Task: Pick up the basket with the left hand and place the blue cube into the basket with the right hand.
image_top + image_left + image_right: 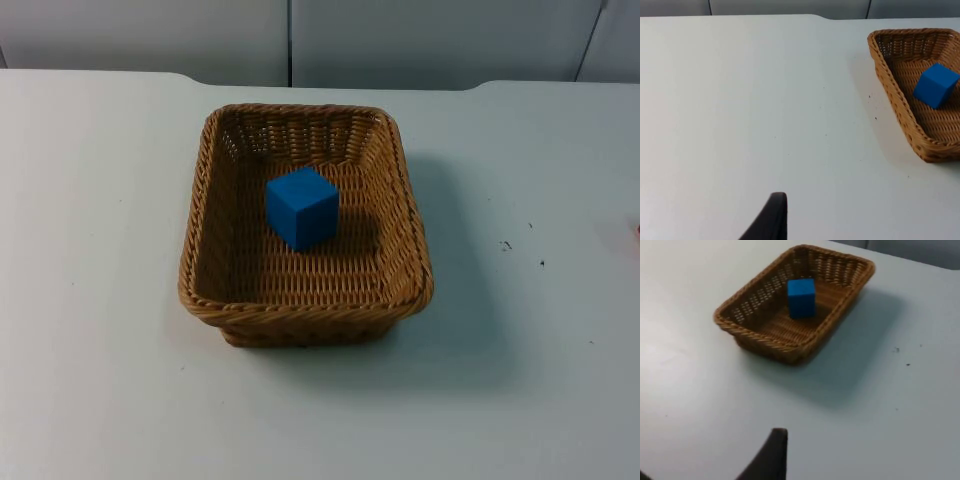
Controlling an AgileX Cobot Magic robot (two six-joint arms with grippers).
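A brown wicker basket [300,312] stands on the white table, about mid-table in the top view. The blue cube [302,207] lies inside it on the woven floor, nearer the far wall. My left gripper [771,220] hovers over bare table, well off to one side of the basket [892,87], with the cube [936,85] visible within it. My right gripper [771,457] is also back from the basket [767,340], looking onto the cube [801,297] from a distance. Neither gripper touches anything.
The white table [100,300] spreads out on every side of the basket. A grey partition wall [150,35] closes off the far edge. A few tiny dark specks [506,245] mark the surface to the basket's right.
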